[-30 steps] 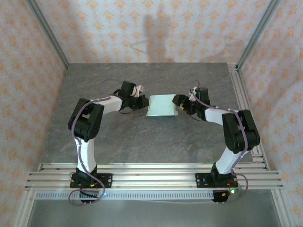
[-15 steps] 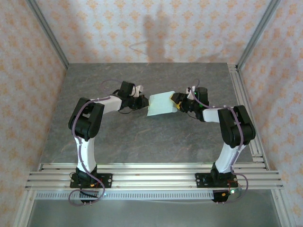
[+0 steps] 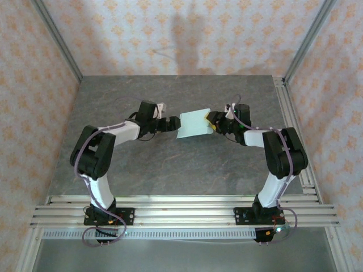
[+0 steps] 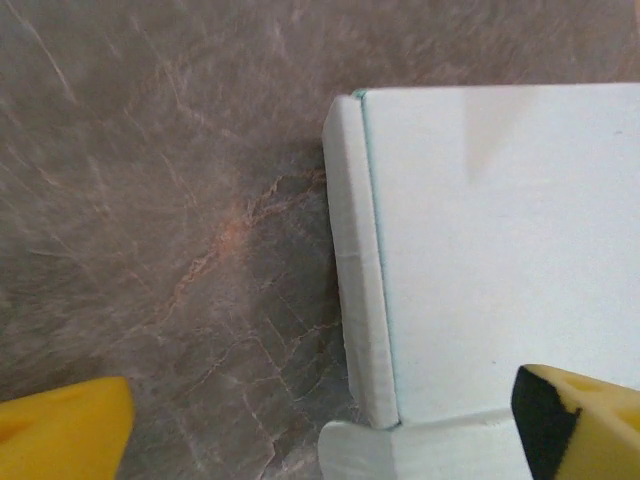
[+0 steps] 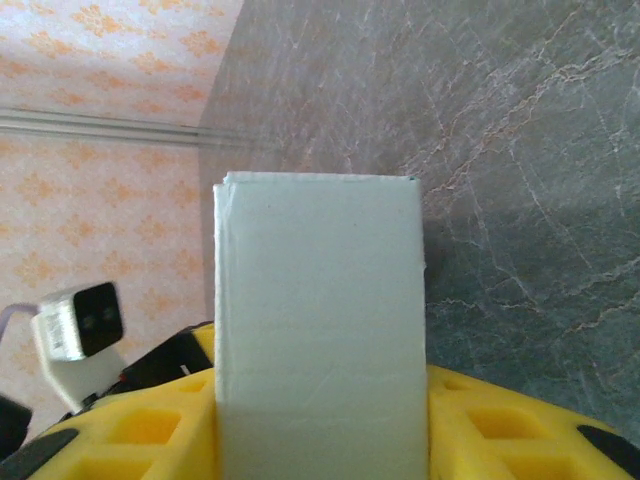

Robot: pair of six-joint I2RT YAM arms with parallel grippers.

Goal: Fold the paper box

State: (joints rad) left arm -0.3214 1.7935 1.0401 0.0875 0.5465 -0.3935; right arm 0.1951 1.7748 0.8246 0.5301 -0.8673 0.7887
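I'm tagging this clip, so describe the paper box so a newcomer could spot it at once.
On the grey marbled table, look mid-table where the two arms' tips nearly meet. The paper box is between them, one end clamped in the right gripper. It is the one pale mint-green flat rectangle among black-and-white arms and yellow fingers.

Lab enclosure: aluminium frame (image 3: pixel 181 205), wallpapered walls (image 3: pixel 170 34).

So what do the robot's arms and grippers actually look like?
Both the left arm and right arm have white links with chunky black joints, thin purple cables looping alongside. The fingers are bright yellow with black patches.
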